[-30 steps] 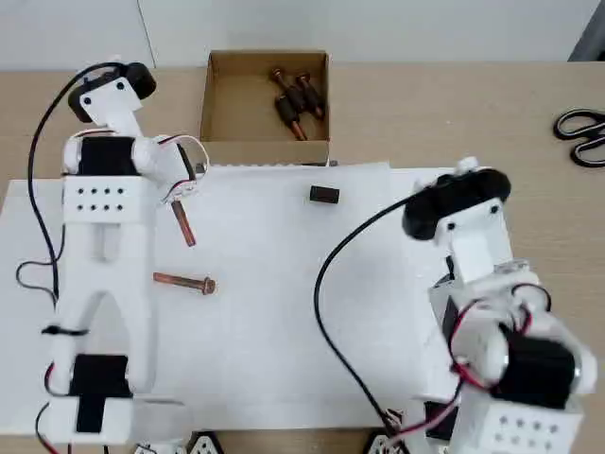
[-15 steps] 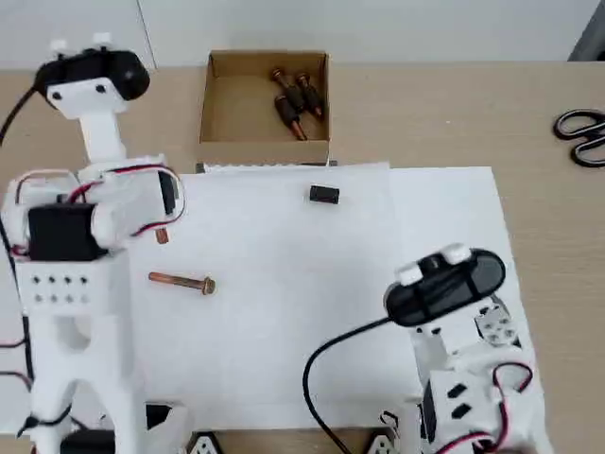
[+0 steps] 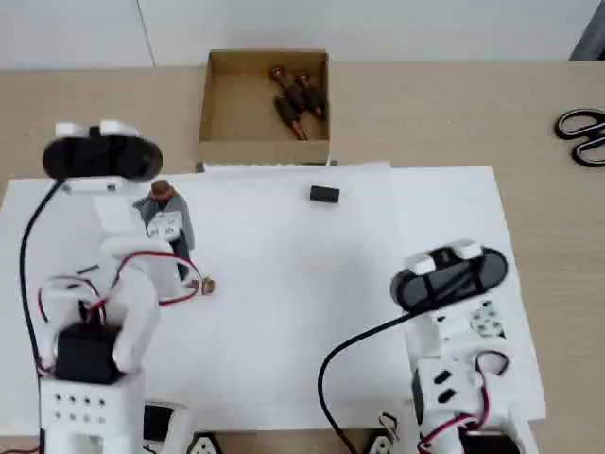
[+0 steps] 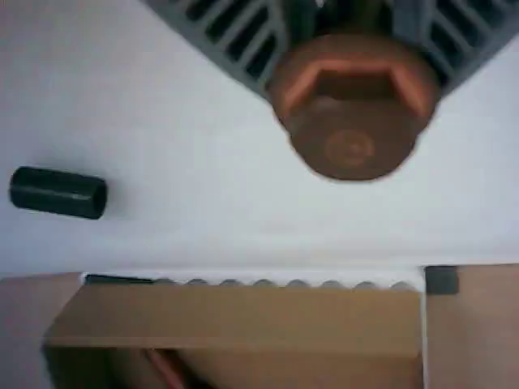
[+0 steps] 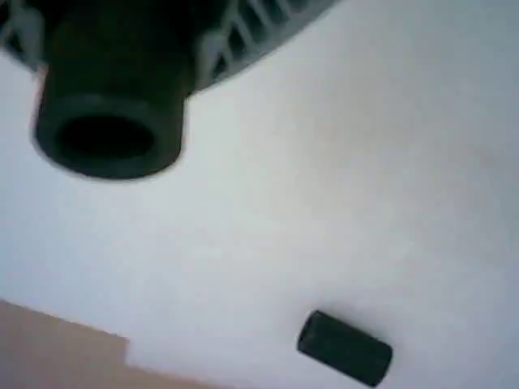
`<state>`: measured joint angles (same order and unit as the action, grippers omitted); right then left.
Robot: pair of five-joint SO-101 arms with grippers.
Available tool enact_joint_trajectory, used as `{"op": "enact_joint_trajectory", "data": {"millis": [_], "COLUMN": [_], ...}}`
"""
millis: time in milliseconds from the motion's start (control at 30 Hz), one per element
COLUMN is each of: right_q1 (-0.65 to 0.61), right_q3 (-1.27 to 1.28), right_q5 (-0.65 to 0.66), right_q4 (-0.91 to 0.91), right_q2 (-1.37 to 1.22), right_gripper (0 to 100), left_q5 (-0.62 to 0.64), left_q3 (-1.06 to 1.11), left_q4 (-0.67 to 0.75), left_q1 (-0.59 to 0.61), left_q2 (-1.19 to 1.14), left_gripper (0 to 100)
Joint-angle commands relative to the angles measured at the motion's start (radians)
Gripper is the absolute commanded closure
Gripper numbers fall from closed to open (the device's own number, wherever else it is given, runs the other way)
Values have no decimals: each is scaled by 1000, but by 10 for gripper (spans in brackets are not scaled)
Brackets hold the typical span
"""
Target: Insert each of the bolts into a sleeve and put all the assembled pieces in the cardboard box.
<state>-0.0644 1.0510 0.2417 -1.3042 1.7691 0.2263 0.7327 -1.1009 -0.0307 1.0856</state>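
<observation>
The left end effector (image 4: pixel 350 28) is closed around a copper bolt (image 4: pixel 353 121), and the bolt's head pokes out. The right end effector (image 5: pixel 122 40) grips a black sleeve (image 5: pixel 109 134), and you can see the sleeve's open hole. A loose sleeve (image 3: pixel 324 194) lies on the white sheet (image 3: pixel 284 331), near the cardboard box (image 3: pixel 222 109). A second bolt (image 3: pixel 204 286) lies on the sheet, partly hidden by the left arm. Some finished pieces (image 3: pixel 293 95) lie in the box. Scissors (image 3: pixel 581 128) sit far off on the tabletop (image 3: pixel 454 104).
</observation>
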Motion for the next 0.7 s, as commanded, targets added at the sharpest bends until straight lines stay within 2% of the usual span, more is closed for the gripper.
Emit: {"op": "enact_joint_trajectory", "data": {"millis": [0,200,367,667], "right_q1": [-102,-346,-492,-616], "right_q3": [46,167,255,351], "right_q5": [-54,-198,-233,-227], "right_q4": [85,162,228,346], "right_q2": [12,12,12,12], "right_gripper": [996,996,996,996], "left_q5": [58,161,244,322], "left_q3": [119,309,440,674], "left_q4": [127,262,368,408], "left_q1": [-21,-21,-46,-229], "left_q2": [144,296,414,700], "left_gripper": [995,995,995,994]}}
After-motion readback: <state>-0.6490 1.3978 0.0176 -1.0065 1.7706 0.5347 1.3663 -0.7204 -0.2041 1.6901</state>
